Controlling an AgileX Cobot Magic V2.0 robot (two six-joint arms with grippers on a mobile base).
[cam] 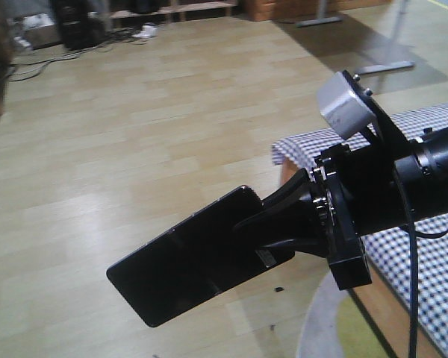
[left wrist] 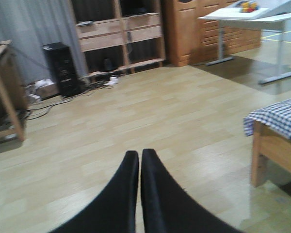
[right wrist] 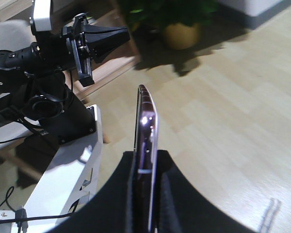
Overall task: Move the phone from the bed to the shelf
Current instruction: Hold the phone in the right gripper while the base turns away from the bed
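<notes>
Right arm: matte black round tube, square black flange plate at the wrist, silver-grey camera box on a black bracket with small screws, thin black cable running off it. Left gripper: black fingers, curved, tapering to blunt tips. Left arm black too, white camera housing, white sheet-metal base.

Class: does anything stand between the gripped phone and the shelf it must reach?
Nothing visible does. The right gripper holds the phone above bare floor, which runs open to the shelf.
</notes>
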